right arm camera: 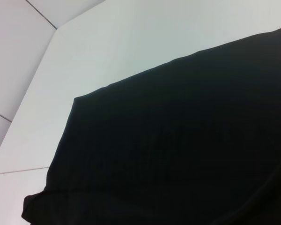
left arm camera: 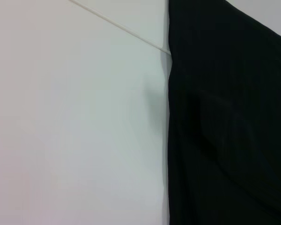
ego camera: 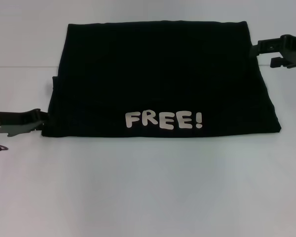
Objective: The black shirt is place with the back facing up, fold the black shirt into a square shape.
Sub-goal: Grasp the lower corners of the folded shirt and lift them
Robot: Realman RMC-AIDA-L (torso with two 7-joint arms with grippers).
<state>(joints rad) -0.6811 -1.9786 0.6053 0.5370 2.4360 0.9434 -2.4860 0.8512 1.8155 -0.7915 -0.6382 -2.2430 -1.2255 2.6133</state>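
Observation:
The black shirt [ego camera: 158, 74] lies flat on the white table as a wide folded rectangle, with the white lettering "FREE!" [ego camera: 164, 120] showing near its front edge. My left gripper [ego camera: 39, 122] sits low at the shirt's front left corner, fingers partly closed on the cloth edge. My right gripper [ego camera: 260, 53] is at the shirt's far right corner, open, with its fingers well above the edge. The left wrist view shows the shirt's side edge [left arm camera: 225, 117]. A corner of the shirt [right arm camera: 178, 150] fills the right wrist view. Neither wrist view shows any fingers.
The white table [ego camera: 148, 187] stretches in front of the shirt and on both sides. A thin seam line [left arm camera: 117, 26] runs across the tabletop behind the shirt's left side. A small flap of cloth [ego camera: 54, 81] sticks out at the shirt's left edge.

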